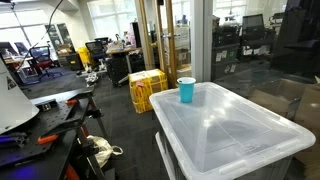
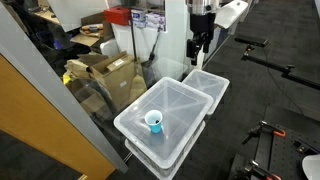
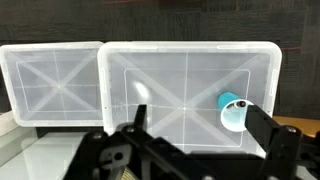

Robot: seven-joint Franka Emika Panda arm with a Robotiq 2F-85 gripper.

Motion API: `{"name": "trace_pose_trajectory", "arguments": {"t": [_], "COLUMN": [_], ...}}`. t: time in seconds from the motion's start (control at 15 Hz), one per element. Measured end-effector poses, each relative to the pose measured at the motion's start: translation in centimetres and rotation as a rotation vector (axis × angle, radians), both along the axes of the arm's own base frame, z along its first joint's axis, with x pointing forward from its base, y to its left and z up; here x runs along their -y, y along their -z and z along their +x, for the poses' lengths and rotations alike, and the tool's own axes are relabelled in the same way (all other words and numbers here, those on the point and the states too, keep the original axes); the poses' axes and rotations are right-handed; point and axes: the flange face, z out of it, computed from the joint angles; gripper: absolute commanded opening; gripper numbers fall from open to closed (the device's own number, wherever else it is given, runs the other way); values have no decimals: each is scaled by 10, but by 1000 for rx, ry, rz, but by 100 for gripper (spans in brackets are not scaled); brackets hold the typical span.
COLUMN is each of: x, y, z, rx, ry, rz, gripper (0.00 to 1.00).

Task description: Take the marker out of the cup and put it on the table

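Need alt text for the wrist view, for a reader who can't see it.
Seen from above, a light-blue cup stands on a translucent white bin lid, toward the picture's right. A second similar lid lies beside it. The gripper fills the bottom edge, jaws wide apart and holding nothing.

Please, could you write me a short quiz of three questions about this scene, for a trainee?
1. True or false: the tool touches the cup.
2. In an exterior view, what stands on the floor beside the table? A) a yellow crate B) a red bucket C) a green ladder
3. Fill in: in the wrist view, the tool's jaws stand ___ (open or shut).

Key: 1 false, it hangs high above the table, apart from the cup; 2 A; 3 open.
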Motion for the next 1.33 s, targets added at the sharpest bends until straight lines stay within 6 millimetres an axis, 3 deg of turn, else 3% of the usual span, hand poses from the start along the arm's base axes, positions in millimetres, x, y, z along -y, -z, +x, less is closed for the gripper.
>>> {"name": "trace_pose_trajectory", "arguments": {"t": [0.33, 0.8, 1.33], "x": [-17, -43, -47], "y": [11, 20, 24], "z": [20, 30, 31], "rx": [19, 8, 0], "ry": [-24, -75, -81], "rz": [16, 40, 40], "gripper": [100, 100, 100]}}
